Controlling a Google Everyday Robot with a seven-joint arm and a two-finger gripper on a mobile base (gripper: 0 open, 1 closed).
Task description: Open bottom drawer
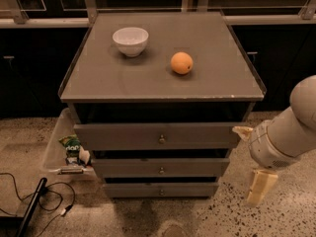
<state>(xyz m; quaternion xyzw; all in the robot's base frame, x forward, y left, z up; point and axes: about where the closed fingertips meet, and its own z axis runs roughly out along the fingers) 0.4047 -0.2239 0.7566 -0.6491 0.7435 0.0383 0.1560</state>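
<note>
The bottom drawer is the narrowest and lowest of three grey drawer fronts. It has a small brass knob and sits pushed in, set back under the middle drawer. The widest, top drawer is above both. My gripper, cream-coloured on the white arm, hangs to the right of the cabinet at about the bottom drawer's height. It is well clear of the knob and touches nothing.
A white bowl and an orange sit on the cabinet top. A clear bin with packets stands on the floor at the left. Black cables lie on the speckled floor at the front left.
</note>
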